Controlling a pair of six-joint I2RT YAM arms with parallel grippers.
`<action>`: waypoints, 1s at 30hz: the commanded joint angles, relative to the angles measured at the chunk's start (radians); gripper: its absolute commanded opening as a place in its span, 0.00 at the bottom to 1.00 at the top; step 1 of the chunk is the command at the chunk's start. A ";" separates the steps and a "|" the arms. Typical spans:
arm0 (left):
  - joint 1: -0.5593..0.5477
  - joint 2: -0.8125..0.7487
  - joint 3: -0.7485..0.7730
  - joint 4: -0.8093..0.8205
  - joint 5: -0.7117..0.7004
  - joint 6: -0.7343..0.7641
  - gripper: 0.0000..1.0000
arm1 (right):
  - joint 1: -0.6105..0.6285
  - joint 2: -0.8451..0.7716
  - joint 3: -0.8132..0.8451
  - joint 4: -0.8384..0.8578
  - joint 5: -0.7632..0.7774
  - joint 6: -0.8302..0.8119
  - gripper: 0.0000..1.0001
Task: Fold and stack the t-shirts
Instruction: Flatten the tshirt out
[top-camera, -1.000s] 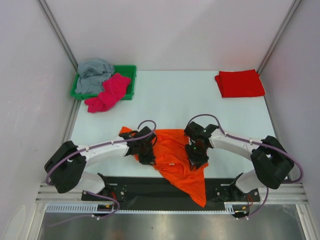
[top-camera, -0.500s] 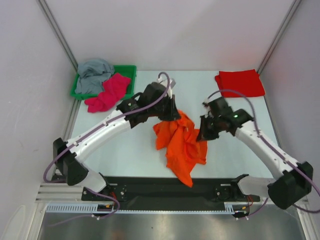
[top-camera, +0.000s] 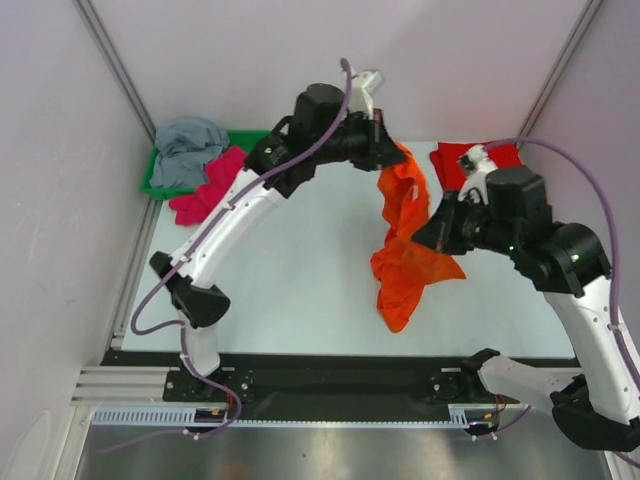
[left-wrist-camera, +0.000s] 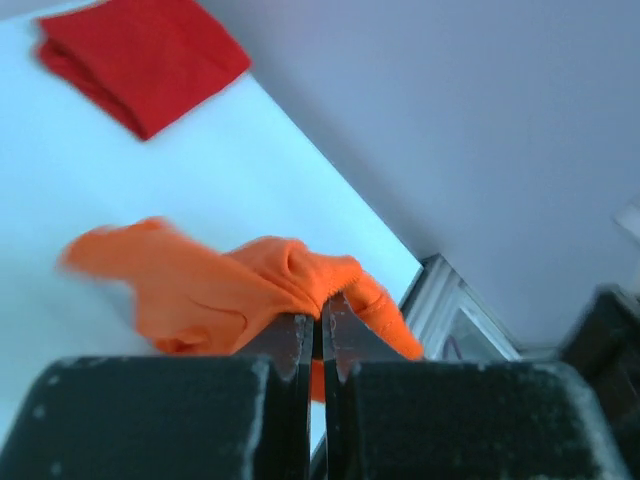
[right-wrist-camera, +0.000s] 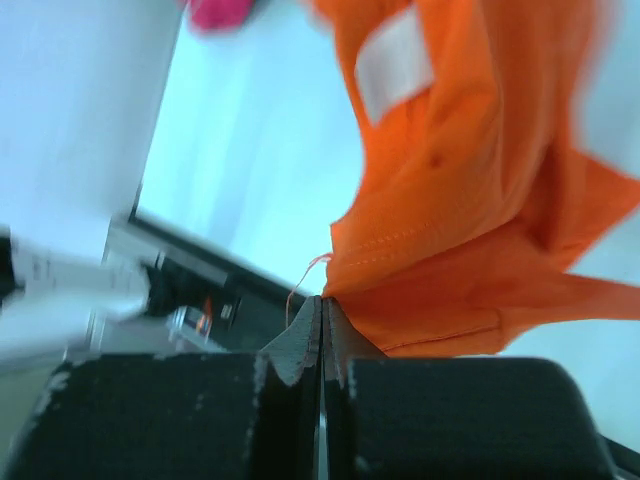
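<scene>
The orange t-shirt (top-camera: 405, 235) is held aloft over the table (top-camera: 300, 260), hanging crumpled between both grippers. The left gripper (left-wrist-camera: 320, 322) is clenched on a bunched fold at the shirt's far, upper end, with cloth spilling just past the fingertips; the right gripper (right-wrist-camera: 322, 303) is pinched tight on a stitched hem at its right side, lower down. A folded red t-shirt (top-camera: 455, 165) lies at the far right; a grey t-shirt (top-camera: 190, 145) is heaped in the green tray (top-camera: 240, 137) at the far left; a pink t-shirt (top-camera: 205, 190) is draped over the tray's near edge.
</scene>
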 joint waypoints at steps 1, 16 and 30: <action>0.135 -0.173 -0.198 -0.033 -0.011 0.032 0.00 | 0.151 0.053 -0.045 0.068 -0.051 0.059 0.00; 0.393 -0.649 -0.613 -0.303 -0.469 0.057 0.71 | 0.253 0.493 0.031 0.295 -0.255 0.060 0.51; -0.321 -0.632 -1.190 -0.075 -0.439 -0.270 0.51 | -0.189 0.079 -0.625 0.094 -0.086 -0.036 0.53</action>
